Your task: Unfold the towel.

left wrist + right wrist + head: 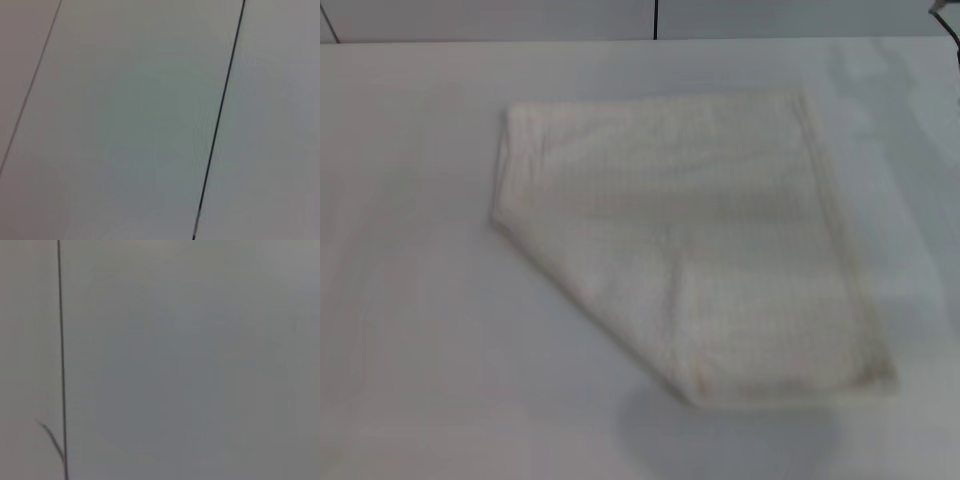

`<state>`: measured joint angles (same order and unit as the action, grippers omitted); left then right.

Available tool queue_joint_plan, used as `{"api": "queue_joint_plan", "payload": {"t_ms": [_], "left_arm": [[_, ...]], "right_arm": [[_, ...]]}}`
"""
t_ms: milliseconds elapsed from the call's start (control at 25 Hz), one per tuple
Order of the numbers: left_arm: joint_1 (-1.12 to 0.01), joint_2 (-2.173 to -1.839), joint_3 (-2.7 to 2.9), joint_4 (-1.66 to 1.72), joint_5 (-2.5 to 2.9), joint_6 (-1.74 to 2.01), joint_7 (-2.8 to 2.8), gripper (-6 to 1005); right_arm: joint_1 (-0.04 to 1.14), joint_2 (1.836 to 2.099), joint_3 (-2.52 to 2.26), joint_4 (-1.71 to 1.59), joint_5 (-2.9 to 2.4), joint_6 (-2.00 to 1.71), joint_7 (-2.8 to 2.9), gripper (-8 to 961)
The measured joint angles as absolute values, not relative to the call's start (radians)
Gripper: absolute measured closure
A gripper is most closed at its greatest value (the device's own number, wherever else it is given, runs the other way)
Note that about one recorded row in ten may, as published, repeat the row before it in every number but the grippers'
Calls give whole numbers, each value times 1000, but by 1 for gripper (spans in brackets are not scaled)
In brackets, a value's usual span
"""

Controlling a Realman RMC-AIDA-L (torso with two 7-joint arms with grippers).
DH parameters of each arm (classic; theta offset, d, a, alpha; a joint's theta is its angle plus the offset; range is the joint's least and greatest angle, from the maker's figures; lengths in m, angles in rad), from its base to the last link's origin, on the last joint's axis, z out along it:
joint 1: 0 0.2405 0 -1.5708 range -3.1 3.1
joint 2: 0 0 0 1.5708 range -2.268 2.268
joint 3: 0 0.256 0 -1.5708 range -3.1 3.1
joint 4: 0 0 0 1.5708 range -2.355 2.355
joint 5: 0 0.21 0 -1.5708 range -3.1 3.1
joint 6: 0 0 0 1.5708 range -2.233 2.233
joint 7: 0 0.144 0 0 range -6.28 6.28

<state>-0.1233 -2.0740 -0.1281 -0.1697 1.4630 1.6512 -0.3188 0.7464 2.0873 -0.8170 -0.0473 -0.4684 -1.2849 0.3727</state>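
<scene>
One white table (410,330) filled the head view, with the towel (690,240) lying flat on it, one corner apparently still folded over diagonally. By my judgement the unfolding was unfinished. Neither gripper showed anywhere, so finger state and the towel's exact place relative to them could not be told, though it lay clear of both.

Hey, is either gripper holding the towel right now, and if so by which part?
Nothing is held. The towel lies partly folded on the table, and no gripper appears in any view.
</scene>
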Motion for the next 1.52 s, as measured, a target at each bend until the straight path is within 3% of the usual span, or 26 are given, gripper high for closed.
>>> {"api": "queue_joint_plan", "payload": {"t_ms": [1520], "left_arm": [[-128, -2074, -34, -204, 1479, 1653, -326, 189]], "right_arm": [[771, 2087, -821, -37, -477, -1208, 488, 328]]}}
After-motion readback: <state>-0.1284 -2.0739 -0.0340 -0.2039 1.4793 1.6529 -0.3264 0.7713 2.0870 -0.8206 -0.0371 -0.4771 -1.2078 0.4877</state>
